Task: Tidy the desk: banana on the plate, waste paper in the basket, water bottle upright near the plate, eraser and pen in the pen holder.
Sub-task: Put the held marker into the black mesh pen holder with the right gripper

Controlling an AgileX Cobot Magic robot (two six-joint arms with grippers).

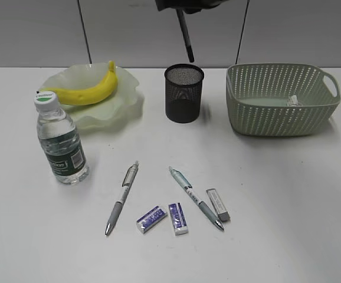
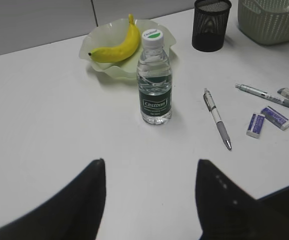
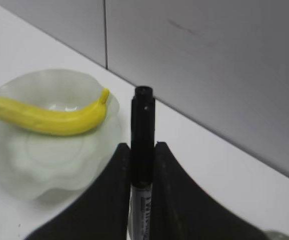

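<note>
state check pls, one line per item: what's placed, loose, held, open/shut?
banana: lying in the plate.
water bottle: upright, capped, beside the plate.
waste paper: inside the basket.
pen holder: upright, looks empty.
black marker: held nearly upright above the pen holder.
two pens: loose on the desk.
three erasers: loose on the desk.
right tool: shut on the black marker.
left tool: open, empty.

The exterior view looks down at a slant across the tabletop (image 1: 288, 206) toward twelve o'clock. Both wrist views share the banana (image 2: 115, 47) on its plate (image 3: 49, 160), the right one closest.
</note>
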